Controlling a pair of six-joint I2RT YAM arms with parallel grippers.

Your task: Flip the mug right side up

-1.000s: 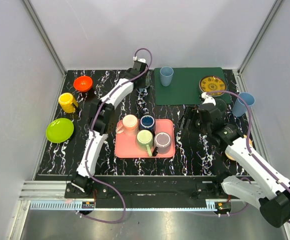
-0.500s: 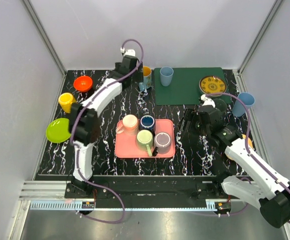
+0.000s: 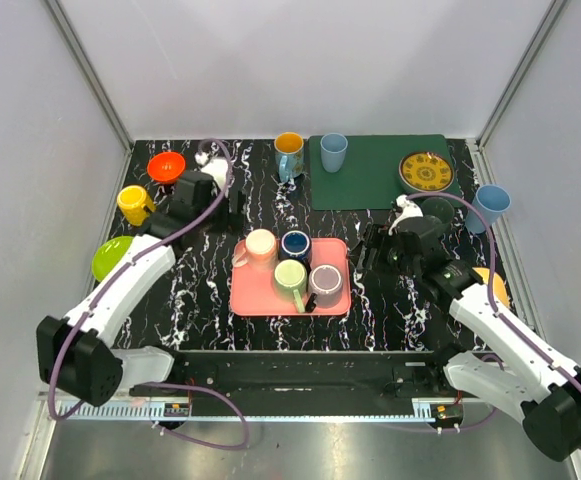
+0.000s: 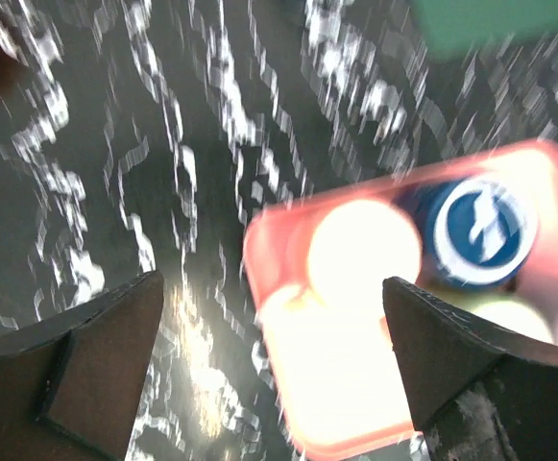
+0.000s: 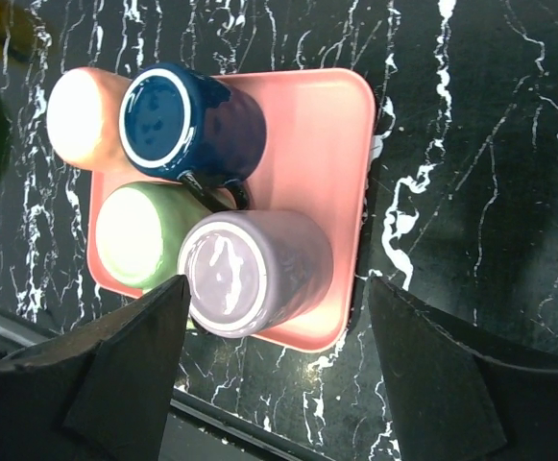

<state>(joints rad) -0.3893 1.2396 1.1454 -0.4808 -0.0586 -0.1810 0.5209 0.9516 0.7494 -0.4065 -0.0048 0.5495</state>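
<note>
Mug (image 3: 289,146) stood mouth-up at back of desk (image 3: 205,300), just beside green mat (image 3: 375,170). Left hand (image 4: 271,288) fingers apart, empty; right hand (image 5: 279,288) likewise, right of pink tray (image 3: 260,295). Risk: careless left arm swing toppling mug.

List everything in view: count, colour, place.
Tray: 1, pink, table centre.
Upturned mugs: 4, peach, navy, green, lilac, on the tray.
Upright mug: 1, orange inside, far edge, left of the mat.
Mat: 1, dark green, far right.
Cups: 2, blue, one on the mat, one right of it.
Patterned plate: 1, yellow and dark, on the mat.
Bowl: 1, red-orange, far left.
Yellow mug: 1, yellow, left.
Lime plate: 1, lime, left, partly under the left arm.
Orange dish: 1, right, mostly hidden.
Left gripper: open, by the tray's far-left corner.
Right gripper: open, right of the tray.
</note>
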